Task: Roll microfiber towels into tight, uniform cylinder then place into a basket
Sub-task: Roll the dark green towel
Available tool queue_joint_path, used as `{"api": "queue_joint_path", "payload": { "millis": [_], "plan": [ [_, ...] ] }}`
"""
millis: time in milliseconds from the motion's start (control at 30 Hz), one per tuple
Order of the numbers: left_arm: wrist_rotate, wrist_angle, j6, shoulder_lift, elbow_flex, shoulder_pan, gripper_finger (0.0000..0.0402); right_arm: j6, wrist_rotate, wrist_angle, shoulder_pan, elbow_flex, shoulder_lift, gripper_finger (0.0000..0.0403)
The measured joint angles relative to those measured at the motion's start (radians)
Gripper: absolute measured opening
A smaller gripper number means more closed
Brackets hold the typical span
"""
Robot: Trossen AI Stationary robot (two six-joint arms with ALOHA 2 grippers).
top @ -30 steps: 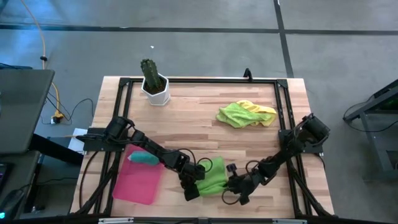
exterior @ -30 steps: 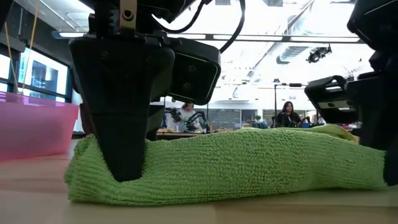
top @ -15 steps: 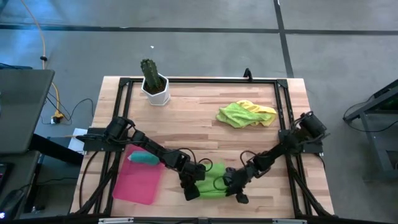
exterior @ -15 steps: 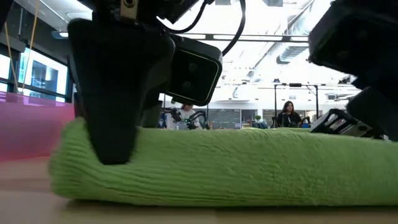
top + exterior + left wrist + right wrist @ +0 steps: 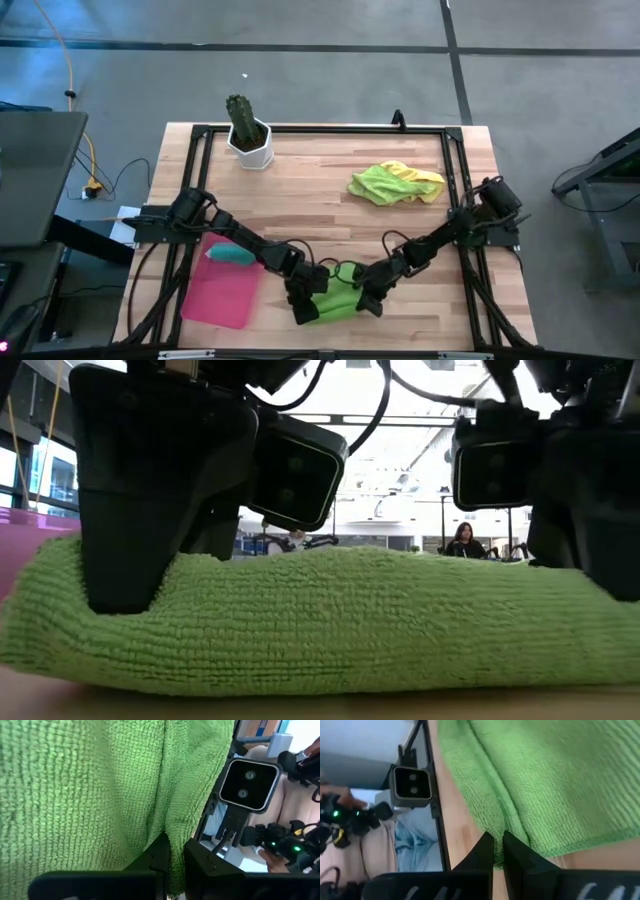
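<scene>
The high view shows the green towel folded near the front edge of the wooden table. It is about as deep as it is wide. The left gripper pinches its left end, and the right gripper pinches its right end. Both are clamped tight on the cloth. The pink basket lies just to the left, with a teal towel in it. A lime and yellow pile sits far back. The low view shows the towel's fuzzy loops up close, and people in the room behind. The wrist views show thin folds of cloth between the fingers.
</scene>
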Motion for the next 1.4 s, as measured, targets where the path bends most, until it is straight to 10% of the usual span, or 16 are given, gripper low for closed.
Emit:
{"api": "queue_joint_path", "payload": {
  "millis": [667, 1167, 1400],
  "plan": [
    [-0.120, -0.078, 0.044, -0.024, -0.001, -0.002, 0.0024, 0.133, 0.103, -0.136, 0.000, 0.003, -0.004, 0.0009],
    [-0.253, -0.108, 0.233, -0.062, 0.006, -0.041, 0.0119, 0.131, 0.096, -0.137, 0.001, 0.001, -0.002, 0.0012],
    [-0.578, -0.370, 0.507, -0.097, 0.150, -0.060, 0.0121, 0.129, 0.092, -0.144, 0.001, 0.001, -0.002, 0.0012]
  ]
}}
